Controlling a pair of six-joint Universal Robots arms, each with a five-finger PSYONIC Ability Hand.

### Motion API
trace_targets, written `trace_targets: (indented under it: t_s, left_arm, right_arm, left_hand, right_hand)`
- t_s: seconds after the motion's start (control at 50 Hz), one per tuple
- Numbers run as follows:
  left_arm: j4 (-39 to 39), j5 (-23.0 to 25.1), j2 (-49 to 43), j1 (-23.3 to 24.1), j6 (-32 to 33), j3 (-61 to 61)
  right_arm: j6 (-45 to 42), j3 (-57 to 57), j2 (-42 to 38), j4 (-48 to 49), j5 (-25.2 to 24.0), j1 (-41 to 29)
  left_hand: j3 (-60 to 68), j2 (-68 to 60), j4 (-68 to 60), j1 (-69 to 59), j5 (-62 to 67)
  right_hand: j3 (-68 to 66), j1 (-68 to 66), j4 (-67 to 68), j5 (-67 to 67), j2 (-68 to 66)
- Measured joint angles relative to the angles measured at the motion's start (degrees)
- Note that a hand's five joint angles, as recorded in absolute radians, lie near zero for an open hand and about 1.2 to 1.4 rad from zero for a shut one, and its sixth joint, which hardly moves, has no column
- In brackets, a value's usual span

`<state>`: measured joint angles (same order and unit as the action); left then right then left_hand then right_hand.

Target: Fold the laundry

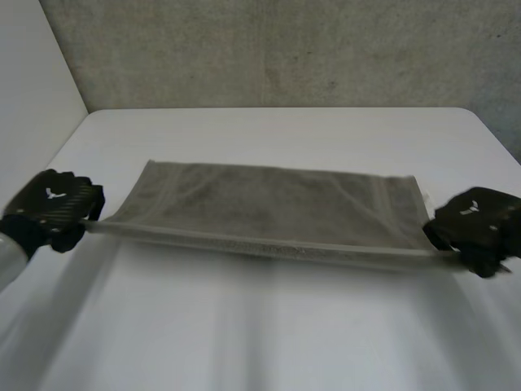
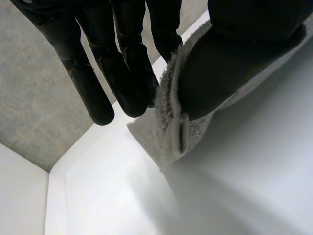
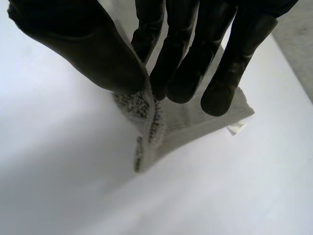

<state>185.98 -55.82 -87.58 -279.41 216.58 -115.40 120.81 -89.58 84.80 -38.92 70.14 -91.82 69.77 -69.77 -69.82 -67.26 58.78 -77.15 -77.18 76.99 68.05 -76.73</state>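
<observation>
No words or numbers can be read. A small white tag [image 3: 236, 127] at a corner of the towel [image 3: 195, 122] carries print too fine to make out. The left hand [image 1: 50, 208] and right hand [image 1: 480, 224] each bear a small white emblem [image 1: 54, 194] on the back, without letters.

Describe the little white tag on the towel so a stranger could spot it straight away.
On the white table a grey towel is stretched between the left hand and the right hand. Follow it to the right hand's end; just past its fingers, a small white tag sticks out from the towel's corner, the only bright patch on the cloth.
</observation>
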Motion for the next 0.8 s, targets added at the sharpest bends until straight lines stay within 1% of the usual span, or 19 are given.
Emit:
trace_targets:
  t_s: [0.06, 0.1, 0.14, 0.18, 0.26, 0.32, 0.36, 0.38, 0.4, 0.42, 0.44, 0.48, 0.52, 0.58, 0.66, 0.8]
  left_arm:
    - [-5.77, 3.93, 5.07, -3.18, 2.19, -0.85]
    - [-11.23, 8.09, 9.16, -6.63, 5.31, -1.67]
    - [-13.0, 9.7, 10.29, -7.9, 6.84, -2.07]
    - [-14.89, 11.88, 11.2, -9.59, 9.49, -2.59]
    - [-13.73, 13.08, 8.4, -9.56, 11.89, -2.22]
    - [-9.64, 12.43, 2.2, -6.01, 12.52, 0.25]
    - [-5.08, 9.85, -4.93, -1.05, 12.42, 4.09]
    - [-4.1, 9.09, -6.47, 0.02, 12.36, 5.03]
    - [-2.14, 7.2, -9.79, 2.28, 12.19, 7.16]
    - [0.03, 4.63, -13.74, 4.93, 11.93, 9.91]
    - [0.93, 3.29, -15.49, 6.0, 11.78, 11.31]
    - [3.9, -2.83, -22.6, 9.9, 10.88, 17.67]
    - [5.12, -6.21, -26.48, 11.68, 10.16, 21.67]
    - [6.97, -12.59, -35.16, 15.24, 7.91, 31.54]
    - [7.77, -15.82, -42.69, 17.95, 5.54, 41.0]
    - [8.12, -17.43, -50.08, 20.07, 3.93, 50.55]
  right_arm:
    - [-3.99, -0.58, 2.55, -3.93, -1.01, 1.86]
    - [-7.48, -0.57, 4.59, -6.63, -3.24, 4.02]
    - [-8.34, -0.27, 5.12, -7.18, -4.61, 4.84]
    - [-8.65, 0.62, 5.37, -7.31, -7.3, 5.99]
    - [-6.63, 2.46, 2.93, -4.94, -9.95, 6.47]
    - [-3.71, 4.81, -1.56, -1.38, -10.01, 5.96]
    - [-0.57, 7.83, -6.93, 2.03, -8.21, 4.67]
    - [0.0, 8.45, -8.0, 2.6, -7.72, 4.34]
    - [1.35, 10.09, -10.62, 3.91, -6.35, 3.45]
    - [2.74, 11.9, -13.63, 5.18, -4.56, 2.37]
    - [3.2, 12.55, -14.66, 5.61, -3.94, 1.96]
    - [5.16, 15.65, -19.62, 7.62, -0.74, 0.07]
    - [6.18, 17.14, -22.07, 8.93, 0.79, -0.81]
    - [8.71, 19.72, -26.87, 12.92, 3.57, -2.29]
    - [12.03, 21.29, -30.06, 18.89, 5.43, -3.29]
    - [16.24, 22.94, -32.5, 27.56, 8.38, -4.77]
  left_hand:
    - [0.0, 0.0, 0.0, 0.0, 0.0]
    - [0.0, 0.0, 0.0, 0.0, 0.01]
    - [0.0, 0.0, -0.01, 0.0, 0.05]
    - [0.0, 0.0, -0.01, 0.0, 0.25]
    - [0.0, 0.0, -0.01, 0.0, 0.25]
    - [0.0, 0.0, -0.01, 0.0, 0.25]
    - [0.0, 0.0, 0.0, 0.0, 0.25]
    - [0.0, 0.0, -0.01, 0.0, 0.25]
    - [0.0, 0.0, 0.0, 0.0, 0.25]
    - [0.0, 0.0, 0.0, 0.0, 0.25]
    - [0.0, 0.0, -0.01, 0.0, 0.25]
    - [0.0, 0.0, -0.01, 0.0, 0.25]
    - [0.0, 0.0, -0.01, 0.0, 0.26]
    - [0.0, 0.0, -0.02, 0.0, 0.26]
    - [0.01, 0.0, -0.01, 0.0, 0.27]
    - [0.01, 0.0, -0.01, 0.0, 0.31]
  right_hand:
    - [0.0, 0.0, 0.0, 0.02, 0.0]
    - [0.0, 0.0, 0.0, 0.04, 0.0]
    - [0.0, 0.0, 0.0, 0.04, 0.0]
    - [0.0, 0.0, 0.0, 0.04, 0.0]
    - [0.0, 0.0, 0.0, 0.04, 0.0]
    - [0.0, 0.0, 0.0, 0.04, 0.0]
    - [0.0, 0.0, 0.0, 0.04, 0.0]
    - [0.0, 0.0, 0.0, 0.04, 0.0]
    - [0.0, 0.0, 0.0, 0.04, 0.0]
    - [0.0, 0.0, 0.0, 0.04, 0.0]
    - [0.0, 0.0, 0.0, 0.04, 0.0]
    - [0.0, 0.0, 0.0, 0.04, 0.0]
    - [0.0, 0.0, 0.0, 0.04, 0.0]
    - [0.0, 0.0, 0.0, 0.04, 0.0]
    - [0.0, 0.0, 0.0, 0.05, 0.0]
    - [0.0, 0.0, 0.0, 0.17, 0.0]
